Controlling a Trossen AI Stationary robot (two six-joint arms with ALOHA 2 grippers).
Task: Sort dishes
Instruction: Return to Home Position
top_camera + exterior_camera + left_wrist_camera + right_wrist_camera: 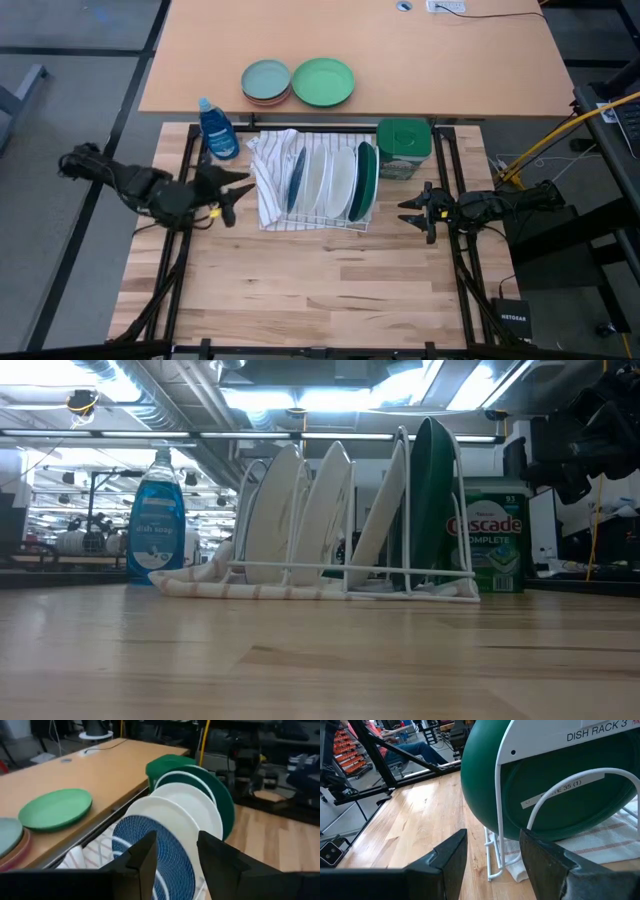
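From above, you have the dish rack (pixel 318 216) standing on a striped towel (pixel 270 160) at the middle of the counter's (pixel 300 290) far edge. A blue soap bottle (pixel 217 130) is just beside its left end and a green detergent tub (pixel 404 148) just beside its right end. A light-green plate (pixel 323 82) and a grey-teal plate (pixel 265 80) lie on the farther counter beyond. All four dishes stand on edge in the rack: the dark blue plate (pixel 296 180) leftmost, then the first white plate (pixel 322 178), the second white plate (pixel 343 180), and the dark green plate (pixel 366 180) rightmost. Your left pincer (pixel 238 190) hovers just left of the rack, fingers apart and empty. Your right pincer (pixel 405 213) hangs right of it, also spread and empty. At counter height, the plates tilt in their slots between bottle and tub. Past your left wrist's spread fingers the blue plate is nearest. Past your right wrist's, the green plate fills the view behind a rack wire.
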